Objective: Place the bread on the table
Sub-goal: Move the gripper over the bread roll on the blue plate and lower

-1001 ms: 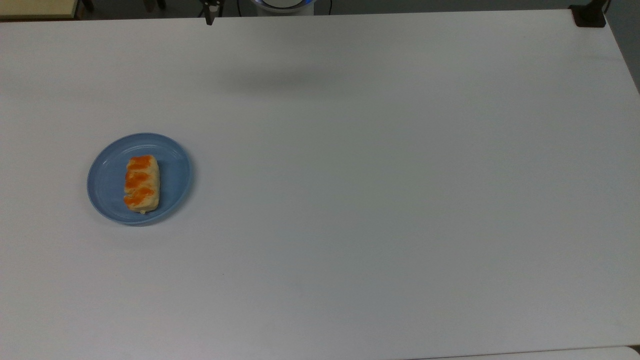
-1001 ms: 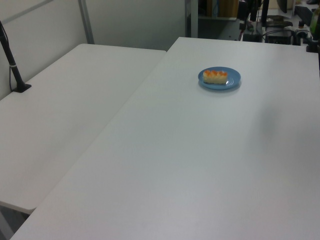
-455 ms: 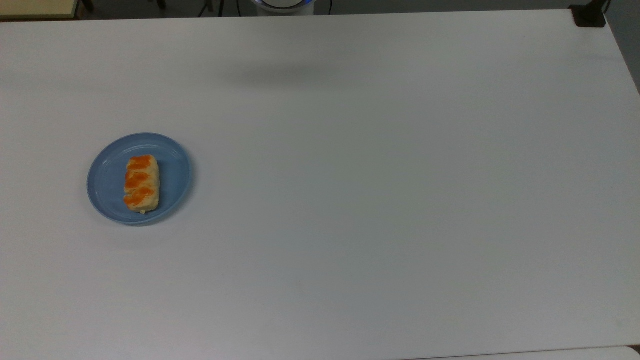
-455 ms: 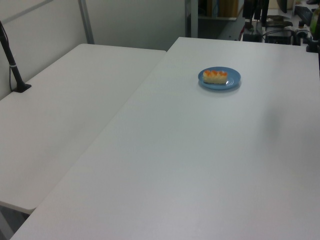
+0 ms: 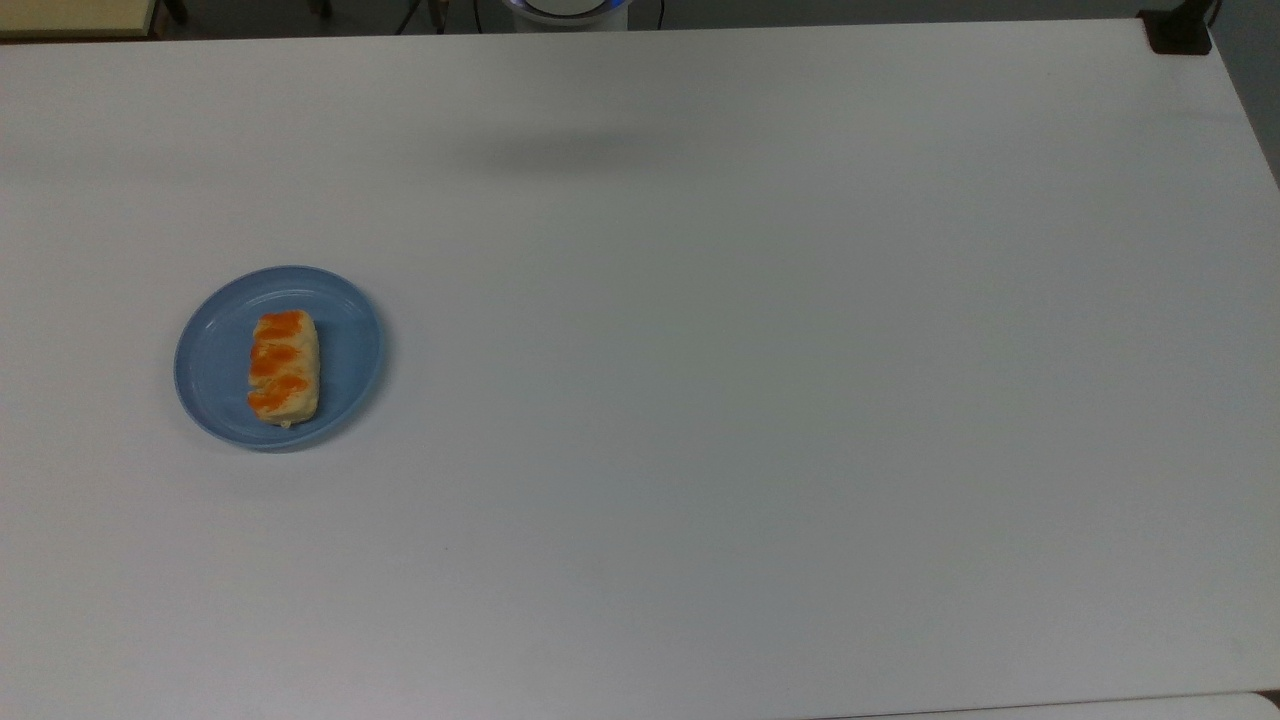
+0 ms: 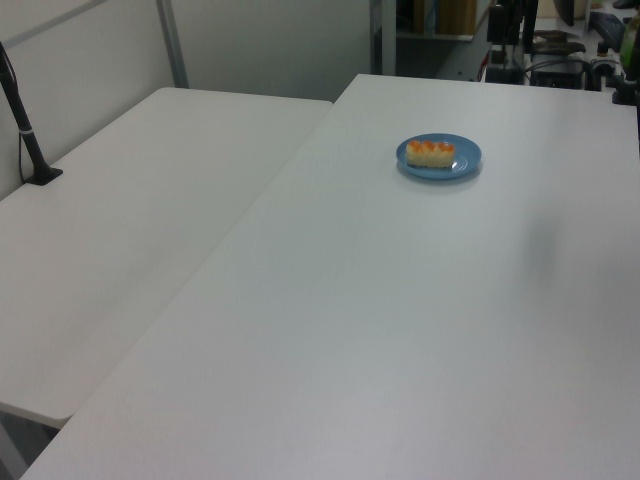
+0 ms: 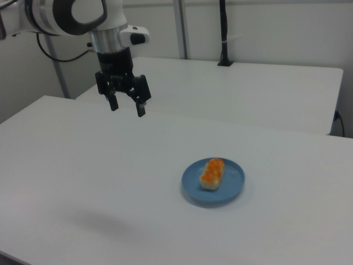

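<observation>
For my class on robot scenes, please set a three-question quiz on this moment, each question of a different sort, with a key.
1. True or false: the bread lies directly on the table.
2. What colour is the plate?
3. The end effector is: A) gripping the bread B) open, raised above the table C) resting on the plate.

Key: 1 false, it lies on the plate; 2 blue; 3 B.

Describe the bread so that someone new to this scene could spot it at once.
On the large white table sits one round blue plate, toward the top view's left. The bread lies on it: a small oblong pale-yellow bun, marked out by orange glazed patches.
</observation>
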`<state>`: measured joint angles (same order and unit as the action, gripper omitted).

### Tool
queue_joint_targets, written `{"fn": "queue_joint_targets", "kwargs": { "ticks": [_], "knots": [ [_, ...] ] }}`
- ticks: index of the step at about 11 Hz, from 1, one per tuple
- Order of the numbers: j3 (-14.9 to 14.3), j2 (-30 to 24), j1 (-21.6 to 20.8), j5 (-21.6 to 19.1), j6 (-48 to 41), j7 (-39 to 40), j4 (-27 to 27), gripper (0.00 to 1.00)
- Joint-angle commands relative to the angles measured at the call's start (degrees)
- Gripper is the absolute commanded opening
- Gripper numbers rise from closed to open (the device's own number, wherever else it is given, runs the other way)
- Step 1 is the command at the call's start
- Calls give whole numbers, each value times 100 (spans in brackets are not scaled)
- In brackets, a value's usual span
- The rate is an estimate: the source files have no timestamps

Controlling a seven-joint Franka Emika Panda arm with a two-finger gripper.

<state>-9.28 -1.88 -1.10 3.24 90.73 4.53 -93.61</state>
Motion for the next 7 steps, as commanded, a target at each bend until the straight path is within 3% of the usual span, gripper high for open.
{"fn": "queue_joint_targets", "kwargs": {
  "ticks": [1,3,7],
  "knots": [
    [-425,117,-92,63,391,381,10,100],
    [-741,624,-49,28,1187,679,-16,100],
    [-1032,1864,145,-16,2798,1005,-87,100]
  ]
}}
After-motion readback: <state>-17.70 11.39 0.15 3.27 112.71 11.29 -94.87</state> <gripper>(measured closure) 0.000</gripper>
